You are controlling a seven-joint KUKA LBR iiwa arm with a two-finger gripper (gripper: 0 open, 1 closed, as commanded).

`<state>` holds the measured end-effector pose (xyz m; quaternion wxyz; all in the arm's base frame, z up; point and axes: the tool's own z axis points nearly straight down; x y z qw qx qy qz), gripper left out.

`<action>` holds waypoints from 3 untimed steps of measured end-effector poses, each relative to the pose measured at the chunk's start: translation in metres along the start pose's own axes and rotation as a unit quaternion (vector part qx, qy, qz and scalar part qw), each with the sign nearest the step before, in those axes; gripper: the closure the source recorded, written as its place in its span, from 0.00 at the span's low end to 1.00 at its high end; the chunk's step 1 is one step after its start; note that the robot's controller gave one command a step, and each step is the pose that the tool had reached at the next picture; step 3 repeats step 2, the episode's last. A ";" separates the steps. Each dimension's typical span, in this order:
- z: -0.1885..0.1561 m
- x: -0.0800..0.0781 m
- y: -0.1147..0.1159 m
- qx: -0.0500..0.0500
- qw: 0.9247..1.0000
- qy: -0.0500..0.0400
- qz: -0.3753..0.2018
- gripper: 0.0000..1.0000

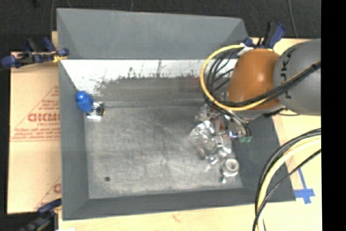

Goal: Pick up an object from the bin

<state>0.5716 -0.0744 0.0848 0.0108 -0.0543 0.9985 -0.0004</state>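
Note:
My gripper [217, 144] is a silvery metal assembly below the orange wrist cover. It hangs low over the bin floor at the right side, near the front right corner. I can make out no loose thing under it or in it. A small blue ball-shaped thing with a shiny silver piece attached [86, 102] lies at the far left of the bin, where the back wall meets the left wall. It is far from the gripper.
The arm with its orange cover and looping cables reaches over the bin's right wall. Bare scuffed grey floor stretches between the gripper and the blue thing. The bin's walls slope steeply on every side.

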 end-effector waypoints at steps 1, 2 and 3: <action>0.000 0.000 -0.001 -0.001 1.000 -0.001 0.002 1.00; -0.144 0.035 -0.009 0.001 1.000 0.007 0.001 1.00; -0.144 0.035 -0.009 0.001 1.000 0.007 0.001 1.00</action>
